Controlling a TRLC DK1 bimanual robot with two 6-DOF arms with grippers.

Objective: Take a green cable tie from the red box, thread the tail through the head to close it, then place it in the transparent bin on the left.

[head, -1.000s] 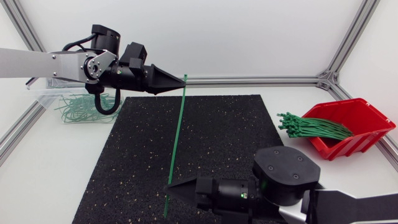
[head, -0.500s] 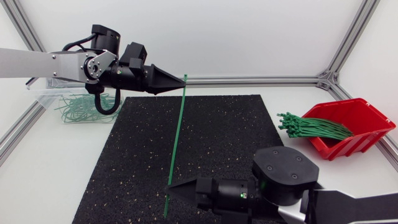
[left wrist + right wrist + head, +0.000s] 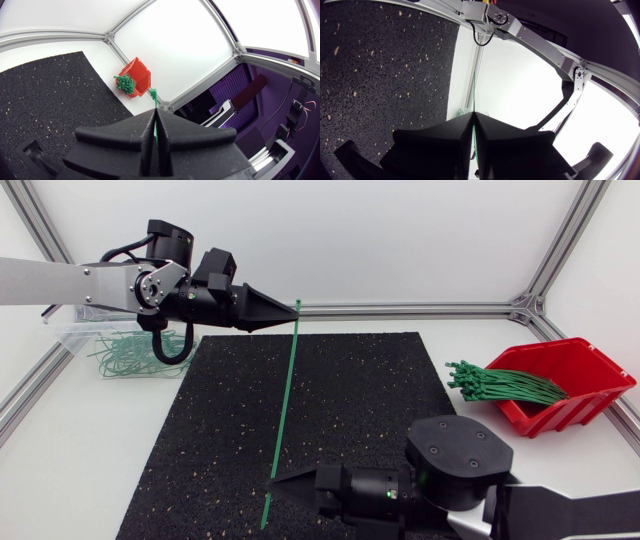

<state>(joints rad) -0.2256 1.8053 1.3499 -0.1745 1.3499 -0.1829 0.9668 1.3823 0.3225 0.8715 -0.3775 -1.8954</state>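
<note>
Stretching green cable tie (image 3: 284, 395) lengthwise between left end effector (image 3: 295, 311) and right end effector (image 3: 273, 480), both pinched onto it.

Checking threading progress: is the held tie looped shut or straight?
Straight, not looped: the tie runs in one line from the left tool to the right tool, ends apart.

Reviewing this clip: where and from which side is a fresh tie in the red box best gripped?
Grip a tip that juts past the open front of the red box, coming from the black mat side. The green ties lie nearly flat, fanned toward the mat, so those tips stand free while the box walls shield the rest.
</note>
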